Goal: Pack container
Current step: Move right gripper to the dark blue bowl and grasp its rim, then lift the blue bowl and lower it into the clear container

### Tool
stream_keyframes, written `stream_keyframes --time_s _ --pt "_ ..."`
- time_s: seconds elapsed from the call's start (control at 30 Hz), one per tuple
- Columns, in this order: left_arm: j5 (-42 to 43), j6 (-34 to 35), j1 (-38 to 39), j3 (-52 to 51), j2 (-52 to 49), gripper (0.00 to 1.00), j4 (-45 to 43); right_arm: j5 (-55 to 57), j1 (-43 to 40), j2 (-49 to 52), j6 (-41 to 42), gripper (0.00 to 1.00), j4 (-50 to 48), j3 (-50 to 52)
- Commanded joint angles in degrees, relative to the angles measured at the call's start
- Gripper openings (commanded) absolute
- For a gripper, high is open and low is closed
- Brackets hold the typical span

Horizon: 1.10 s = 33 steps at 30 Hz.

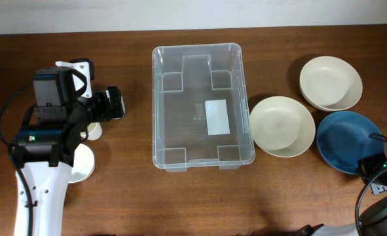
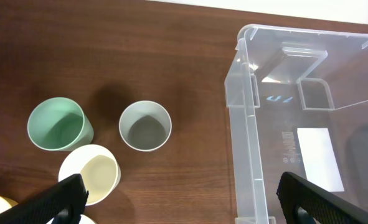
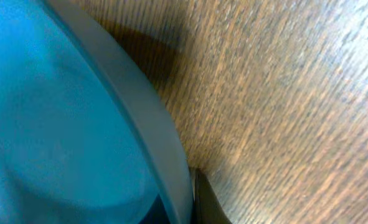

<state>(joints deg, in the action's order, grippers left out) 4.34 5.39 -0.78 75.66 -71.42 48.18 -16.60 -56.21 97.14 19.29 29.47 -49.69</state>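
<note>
- At centre of the overhead frame, we see the container (image 1: 203,108) empty on the tabletop (image 1: 128,196).
- Lower right, our right jaws are closed on the rim of the blue bowl (image 1: 347,141); we should lift level, clearing the cream bowl (image 1: 281,126).
- Left jaws gape wide, holding nothing, above the grey cup (image 2: 145,126).

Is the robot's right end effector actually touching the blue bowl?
Touching. Right wrist view: the right end effector has a dark finger against the blue bowl rim.
</note>
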Motion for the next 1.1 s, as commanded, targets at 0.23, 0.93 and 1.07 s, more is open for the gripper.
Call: stream_keyframes --time_s 0.23,0.93,1.07 --pt "0.4 -1.1 0.2 1.3 -0.2 1.00 -0.2 -2.3 0.3 -3.3 2.7 0.04 5.4 -1.8" --pt "0.4 -1.2 0.2 1.3 -0.2 1.00 0.4 1.2 46.9 -18.2 -10.6 0.04 25.3 -35.3" --pt "0.3 -1.1 0.2 1.3 -0.2 1.00 0.4 6.3 57.9 -10.4 -11.6 0.04 29.6 -44.3"
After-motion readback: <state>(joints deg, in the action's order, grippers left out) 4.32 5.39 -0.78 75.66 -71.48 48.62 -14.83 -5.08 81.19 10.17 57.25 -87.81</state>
